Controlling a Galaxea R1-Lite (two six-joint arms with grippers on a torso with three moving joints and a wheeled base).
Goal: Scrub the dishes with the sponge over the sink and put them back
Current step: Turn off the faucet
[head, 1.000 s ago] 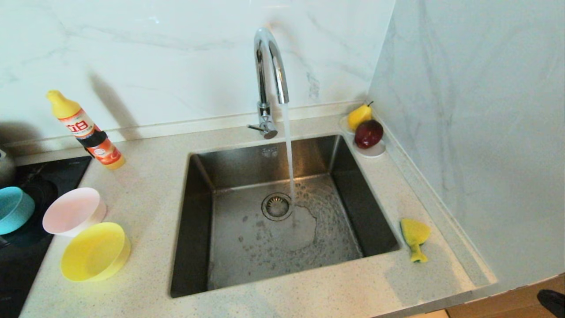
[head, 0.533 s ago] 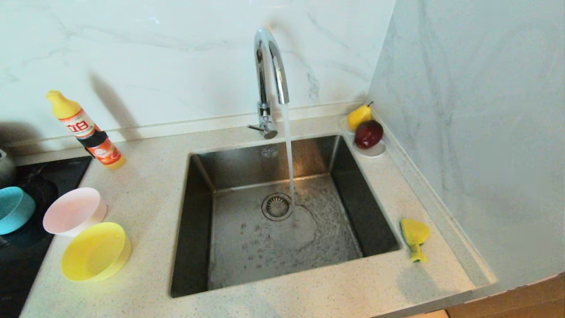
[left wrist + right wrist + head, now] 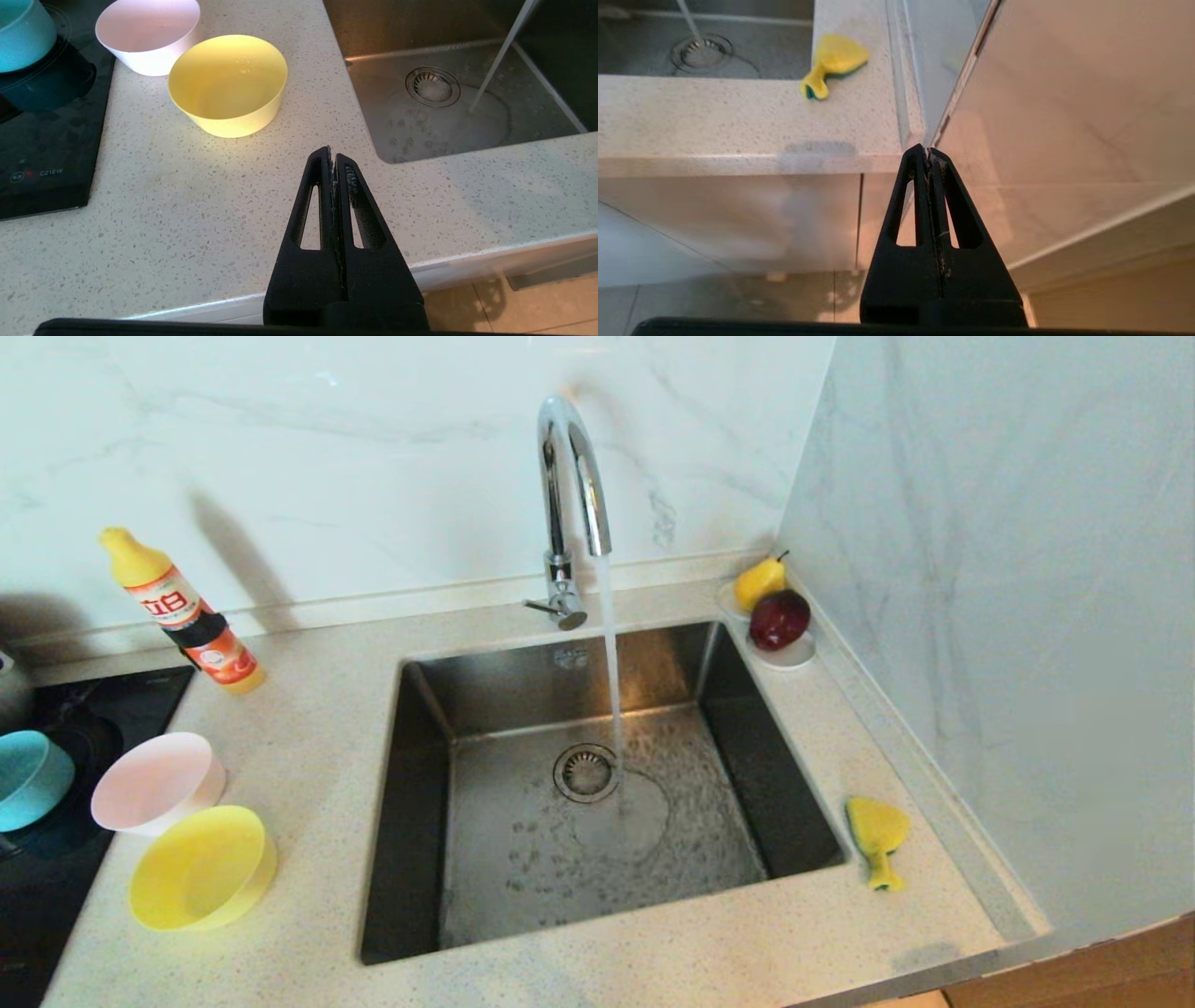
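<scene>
Bench: speckled pale stone, sink set in
Left of sink: pink bowl, yellow bowl (just beside each other), detergent bottle
Right of sink: sponge, saucer of fruit

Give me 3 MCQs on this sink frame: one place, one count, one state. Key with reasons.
1. Where does the sponge lie?
A. in the sink
B. on the counter right of the sink
C. inside the yellow bowl

2. How many bowls stand left of the sink?
A. two
B. three
C. four

3. What is the tap doing?
A. running
B. off
C. dripping only

Key: B, it rests on the counter by the right wall; B, the blue bowl, pink bowl and yellow bowl; A, a steady stream falls beside the drain.
</scene>
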